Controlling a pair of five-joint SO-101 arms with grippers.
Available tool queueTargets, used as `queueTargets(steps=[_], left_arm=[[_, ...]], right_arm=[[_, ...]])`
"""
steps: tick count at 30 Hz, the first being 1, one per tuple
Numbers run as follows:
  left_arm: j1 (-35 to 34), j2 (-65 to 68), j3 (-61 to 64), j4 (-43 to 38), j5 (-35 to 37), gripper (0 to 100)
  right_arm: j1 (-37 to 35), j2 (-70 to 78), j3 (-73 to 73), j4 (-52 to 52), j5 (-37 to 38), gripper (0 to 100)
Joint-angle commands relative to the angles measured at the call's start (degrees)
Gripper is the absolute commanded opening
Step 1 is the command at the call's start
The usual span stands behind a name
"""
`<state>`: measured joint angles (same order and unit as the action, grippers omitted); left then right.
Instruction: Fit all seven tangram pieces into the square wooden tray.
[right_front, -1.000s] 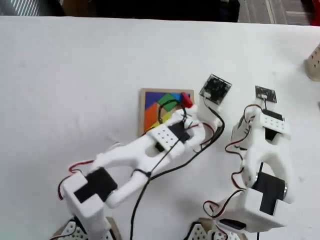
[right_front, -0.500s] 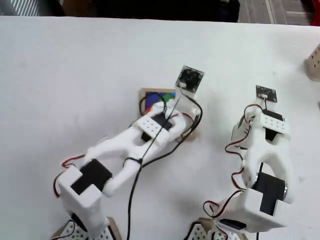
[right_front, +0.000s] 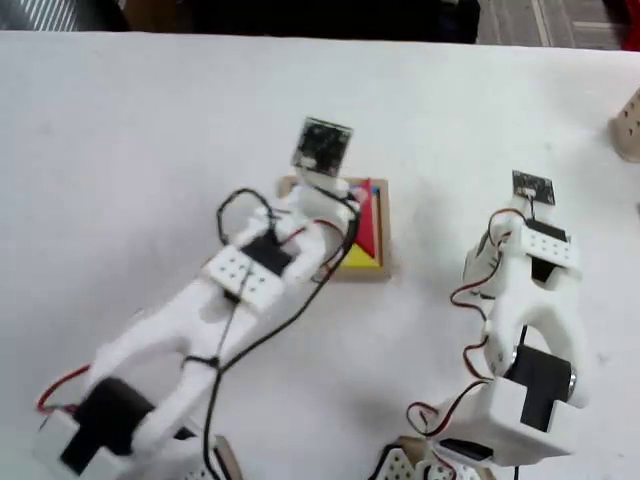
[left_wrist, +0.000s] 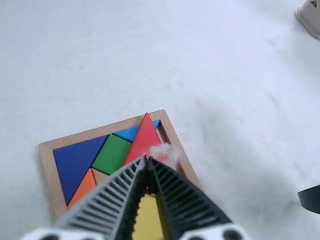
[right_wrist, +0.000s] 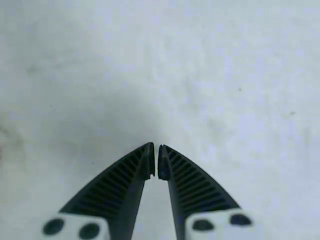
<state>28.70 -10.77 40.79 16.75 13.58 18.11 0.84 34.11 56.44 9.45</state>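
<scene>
Our left gripper (left_wrist: 148, 167) is pinched tight on nothing, tips just above the red triangle (left_wrist: 145, 140). We reckon shut jaws make a pusher to seat it. Around it in the wooden tray (left_wrist: 47, 150), mid-table, sit the blue triangle (left_wrist: 75, 157), green square (left_wrist: 112, 152), orange piece (left_wrist: 82, 185) and yellow piece (left_wrist: 147, 215), edge to edge. The right gripper (right_wrist: 155, 162), closed and empty, waits over bare table (right_wrist: 225, 75) to the tray's right, likely keeping clear.
</scene>
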Motion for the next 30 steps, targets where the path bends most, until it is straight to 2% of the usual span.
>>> queueTargets(steps=[1,6,16,30], left_arm=[[-2.8,-4.4,1.8,-3.5,-0.6,2],[-6.5,6.3,-1.1,-11.4,-0.4,2],[-5.7,25.1,-16.1,-11.5,-0.3,2],[-1.5,28.9,-18.5,-7.0,-0.7,2]], right_arm=[[0.2,-2.7,-0.2,-0.5,0.7,1.8],[0.2,-2.7,0.3,-0.4,0.7,1.8],[0.2,-2.7,0.5,-0.5,0.7,1.8],[0.2,-2.7,0.6,-0.7,2.5,1.8]])
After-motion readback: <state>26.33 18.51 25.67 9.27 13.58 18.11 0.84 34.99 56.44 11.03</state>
